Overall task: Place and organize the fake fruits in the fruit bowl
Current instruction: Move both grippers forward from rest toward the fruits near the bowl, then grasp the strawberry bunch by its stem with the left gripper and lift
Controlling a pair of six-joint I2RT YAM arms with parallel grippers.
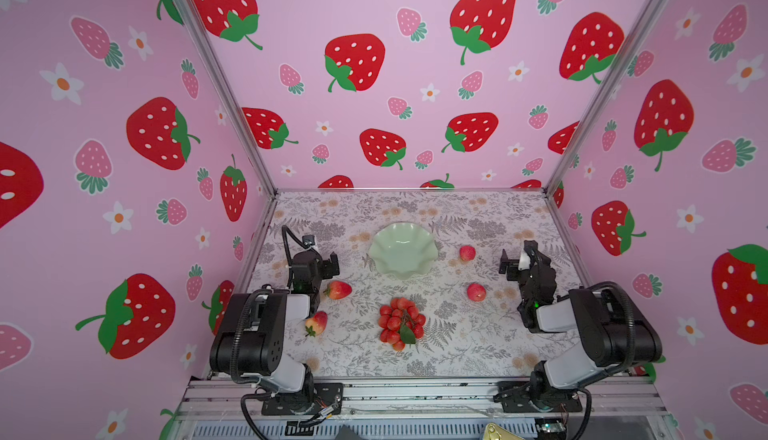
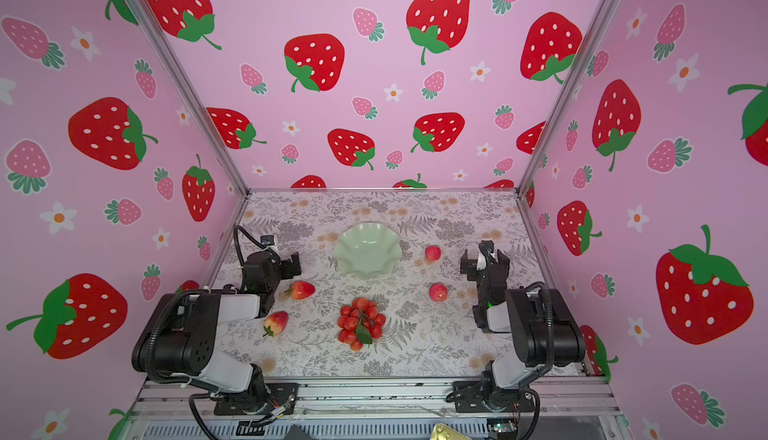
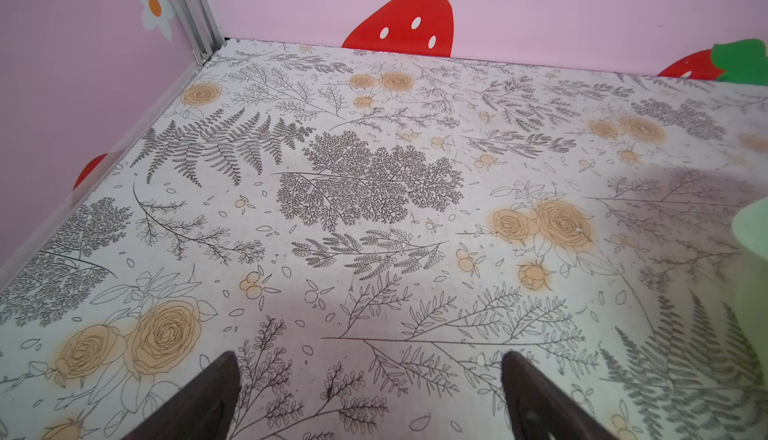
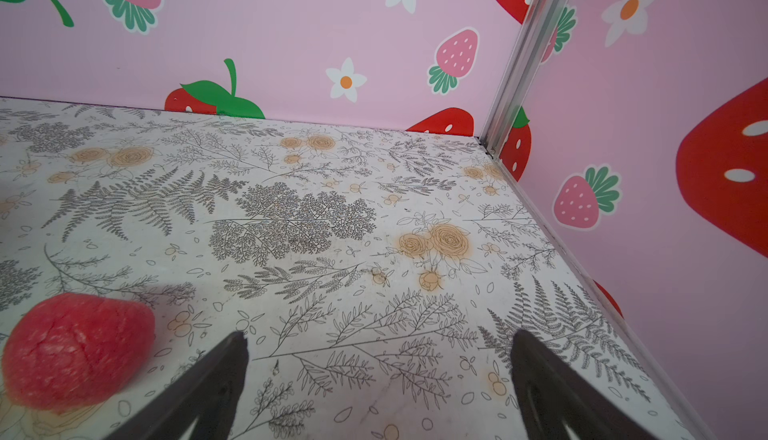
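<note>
Bowl [image 3: 753, 247] sliced off at the left wrist view's edge; near strawberry [image 1: 318, 322] seems partly tucked behind the left arm [image 1: 266, 326].

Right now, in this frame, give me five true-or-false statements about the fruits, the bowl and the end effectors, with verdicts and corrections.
1. The fruit bowl holds no fruit. True.
2. The berry bunch lies inside the bowl. False: it lies on the table, apart from the bowl.
3. Both strawberries lie on the same side of the table as the left end effector. True.
4. The right end effector is shut on a round pink-red fruit. False: it is open and empty; the fruit lies on the table beside it.
5. The left end effector is open with nothing between its fingers. True.
</note>
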